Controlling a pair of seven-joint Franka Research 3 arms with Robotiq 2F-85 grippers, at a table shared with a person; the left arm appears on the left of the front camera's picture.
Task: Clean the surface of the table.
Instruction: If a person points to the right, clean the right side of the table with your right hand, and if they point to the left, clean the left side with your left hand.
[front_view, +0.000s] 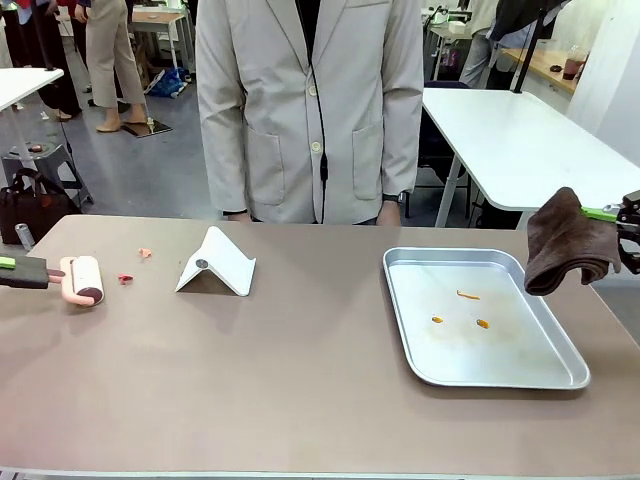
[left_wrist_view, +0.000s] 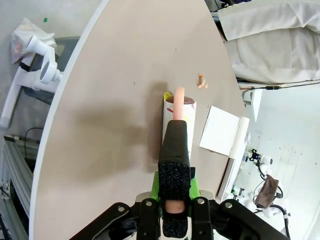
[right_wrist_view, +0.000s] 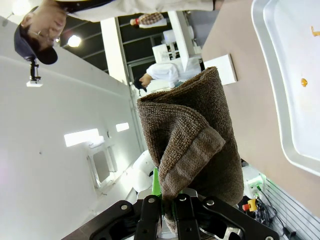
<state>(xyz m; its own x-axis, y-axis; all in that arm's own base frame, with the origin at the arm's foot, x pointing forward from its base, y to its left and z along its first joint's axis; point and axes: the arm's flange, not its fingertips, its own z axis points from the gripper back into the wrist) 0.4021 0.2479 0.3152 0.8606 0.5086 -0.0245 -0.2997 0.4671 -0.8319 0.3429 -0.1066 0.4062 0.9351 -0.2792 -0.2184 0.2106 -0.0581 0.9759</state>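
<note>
Desk (front_view: 300, 380): across the foreground, pink scraps (front_view: 125, 279) at left end. Left hand (left_wrist_view: 174, 200) clamped on lint roller (front_view: 84, 279) beside scraps; right hand (front_view: 612, 214) gripping brown cloth (front_view: 565, 245), raised by tray (front_view: 500, 375). Roll flat over scraps, light steady pressure.

The right gripper (right_wrist_view: 167, 197) clamps a brown cloth (right_wrist_view: 192, 135) — the folded terry rises from between the fingers and hides most of what lies straight ahead. A strip of green pad (right_wrist_view: 155, 186) shows just left of the cloth's lower edge. Right of the cloth runs the table (right_wrist_view: 240, 115), and farther right on it lies a tray (right_wrist_view: 272, 85) with two orange bits (right_wrist_view: 303, 81) inside. Just past the cloth's tip a white stand (right_wrist_view: 223, 68) sits on the table. Far ahead and to the left are a person's head (right_wrist_view: 42, 22) — sideways in the frame — and the hem of a pale jacket (right_wrist_view: 130, 4).
</note>
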